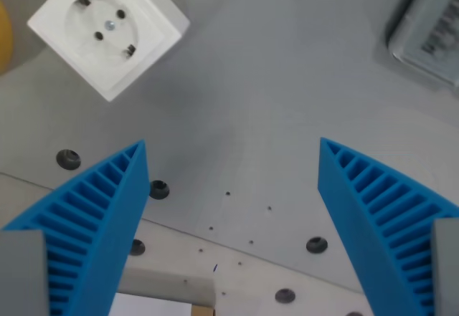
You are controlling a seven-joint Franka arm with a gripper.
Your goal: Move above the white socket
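Note:
The white socket [107, 28] is a square box with a round recessed face, two pin holes and a centre screw. It lies tilted on the grey surface at the wrist view's upper left. My gripper [231, 147] is open, its two blue ribbed fingers [93, 216] spread wide at the bottom of the view with nothing between them. The socket lies beyond the left fingertip, up and to the wrist view's left of the gap.
A grey device with a label [430, 29] sits at the upper right corner. A yellow object [3, 36] shows at the left edge. The grey plate [244, 101] has several bolt holes [69, 159] and an edge running across the bottom.

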